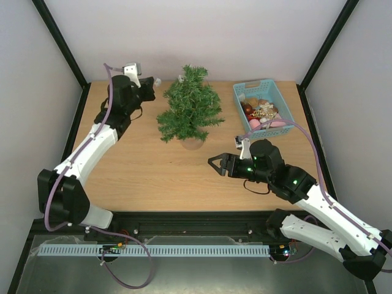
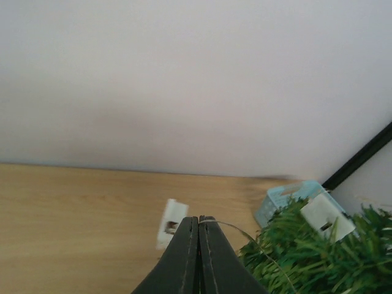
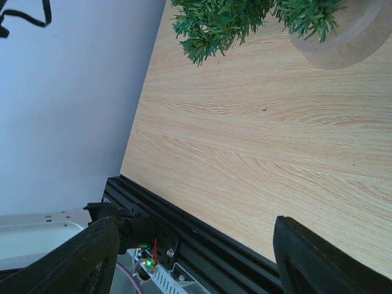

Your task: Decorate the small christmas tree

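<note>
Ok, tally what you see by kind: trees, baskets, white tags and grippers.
Tree: 1
Basket: 1
White tags: 2
Grippers: 2, left gripper and right gripper
Total: 6

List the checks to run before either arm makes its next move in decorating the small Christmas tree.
1. Left gripper shut, with the thin thread pinched at its tips: ok.
2. Right gripper open and empty: ok.
3. Small christmas tree upright on its base: ok.
4. Ornaments still available in the light-blue basket: ok.
5. White tag among the branches securely hooked: cannot tell.
</note>
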You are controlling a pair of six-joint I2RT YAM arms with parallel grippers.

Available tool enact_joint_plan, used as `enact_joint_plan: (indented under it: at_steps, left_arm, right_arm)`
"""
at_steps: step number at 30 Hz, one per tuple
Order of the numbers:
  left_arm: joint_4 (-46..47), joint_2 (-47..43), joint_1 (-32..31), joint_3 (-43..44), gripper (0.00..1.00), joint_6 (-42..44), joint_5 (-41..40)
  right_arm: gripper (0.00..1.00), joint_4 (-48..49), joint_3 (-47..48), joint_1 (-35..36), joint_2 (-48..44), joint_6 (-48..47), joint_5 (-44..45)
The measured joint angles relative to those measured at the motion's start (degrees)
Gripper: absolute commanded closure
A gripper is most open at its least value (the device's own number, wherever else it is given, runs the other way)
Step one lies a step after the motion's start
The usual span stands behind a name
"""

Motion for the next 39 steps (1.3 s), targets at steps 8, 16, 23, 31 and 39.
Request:
enact_joint_plan:
  at_steps: [8,16,23,31,39]
  left_arm:
    - [1.1,7.0,0.0,4.2,0.97,0.8,9.1]
    - [6.1,8.1,-0.2,1.7,0.9,0.8,17.2]
    - [4.9,8.6,-0.2,1.7,0.54,2.3,19.5]
    - [-3.4,8.2,-0.2,3.6,0.34,7.5,15.6]
    - [-7.1,5.4,0.8,3.7,0.2,9.4,13.9]
  right_arm:
    - [0.29,0.2,-0.3,0.0,0.1,0.0,0.0]
    - [0.29,0.4,-1.1,0.0,0.1,0.0,0.0]
    - [0.29,0.8,-1.5,0.0,0.1,0.2,-0.3]
    - [0.29,1.2,-2.8,0.0,0.1,0.3,-0.7]
    - [0.29,2.4,-3.3,0.0,0.2,0.4,-1.1]
